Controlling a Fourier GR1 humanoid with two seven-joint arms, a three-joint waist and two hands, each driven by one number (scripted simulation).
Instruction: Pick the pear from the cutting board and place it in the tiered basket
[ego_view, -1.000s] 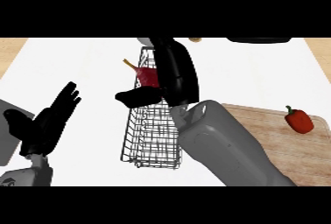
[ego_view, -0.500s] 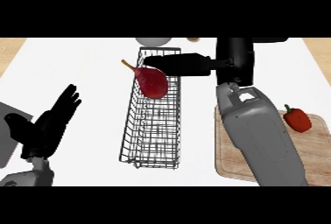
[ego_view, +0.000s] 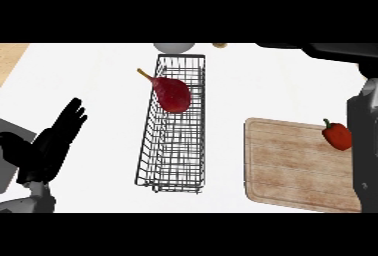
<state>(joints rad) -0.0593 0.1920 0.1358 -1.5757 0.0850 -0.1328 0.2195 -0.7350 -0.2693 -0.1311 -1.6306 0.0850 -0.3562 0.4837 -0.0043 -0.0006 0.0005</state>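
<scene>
While left hand (ego_view: 52, 150) is resting open, holding nothing, near left edge, red pear (ego_view: 171, 93) is lying inside tiered basket (ego_view: 173, 167), far end. Right hand's state: cannot tell. Red pepper (ego_view: 337, 135) sitting on cutting board (ego_view: 291, 165).

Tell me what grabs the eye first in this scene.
A dark red pear lies in the far end of a long black wire basket at centre. Right of it, a red bell pepper sits on a wooden cutting board. The black left hand rests open, lower left.
</scene>
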